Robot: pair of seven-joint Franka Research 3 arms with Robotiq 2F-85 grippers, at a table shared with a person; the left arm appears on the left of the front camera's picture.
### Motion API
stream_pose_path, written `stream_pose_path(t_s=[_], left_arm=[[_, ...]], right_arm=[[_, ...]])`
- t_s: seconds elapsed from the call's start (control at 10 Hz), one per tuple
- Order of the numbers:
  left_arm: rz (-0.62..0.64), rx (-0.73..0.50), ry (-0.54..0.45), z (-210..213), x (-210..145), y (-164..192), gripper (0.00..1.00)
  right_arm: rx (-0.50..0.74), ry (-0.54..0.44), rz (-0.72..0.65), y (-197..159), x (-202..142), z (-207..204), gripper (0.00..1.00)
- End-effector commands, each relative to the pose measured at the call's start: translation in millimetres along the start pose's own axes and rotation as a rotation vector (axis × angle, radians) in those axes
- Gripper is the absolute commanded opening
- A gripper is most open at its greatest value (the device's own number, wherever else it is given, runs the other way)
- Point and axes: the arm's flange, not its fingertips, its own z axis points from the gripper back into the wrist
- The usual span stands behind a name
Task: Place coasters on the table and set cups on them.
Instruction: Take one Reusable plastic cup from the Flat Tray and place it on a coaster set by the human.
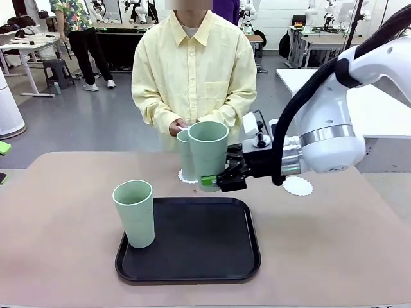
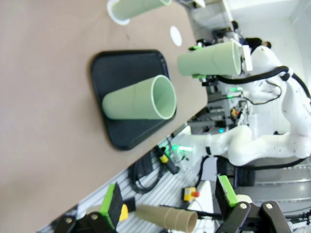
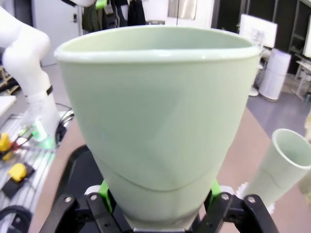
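three mint cups are in play. one cup [image 1: 134, 212] stands upright at the left side of the black tray [image 1: 192, 247]. a second cup [image 1: 184, 157] sits on a coaster [image 1: 187, 178] at the far side of the table [image 1: 58, 199], where the person [image 1: 192, 70] in a pale yellow shirt has a hand [image 1: 176, 128] at its rim. the third cup [image 1: 208, 151] is lifted clear of the table just in front of that one, with the right gripper [image 1: 216, 180] pinching it low at the base, green pads on either side. another coaster [image 1: 297, 186] lies bare to the right, under the arm. the left gripper [image 2: 169, 199] hangs off the table's near edge, fingers spread wide and holding nothing. the tan top is matte and plain. behind it are grey floor [image 1: 96, 122] and a white table [image 1: 292, 78].
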Motion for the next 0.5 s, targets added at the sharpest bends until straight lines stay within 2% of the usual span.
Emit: stream_pose_path(t_s=[0.0, 0.1, 0.2, 0.4], left_arm=[[-0.021, -0.020, -0.008, 0, 0, 1, 1.00], [-0.021, -0.020, -0.008, 0, 0, 1, 1.00], [-0.021, -0.020, -0.008, 0, 0, 1, 1.00], [-0.021, -0.020, -0.008, 0, 0, 1, 1.00]], right_arm=[[-0.001, 0.059, 0.009, -30, -6, 67, 0.80], [0.020, 0.092, 0.006, -41, -11, 102, 0.80], [-0.013, 0.082, 0.006, -53, -17, 139, 0.80], [-0.082, 0.006, -0.018, -69, -32, 214, 0.80]])
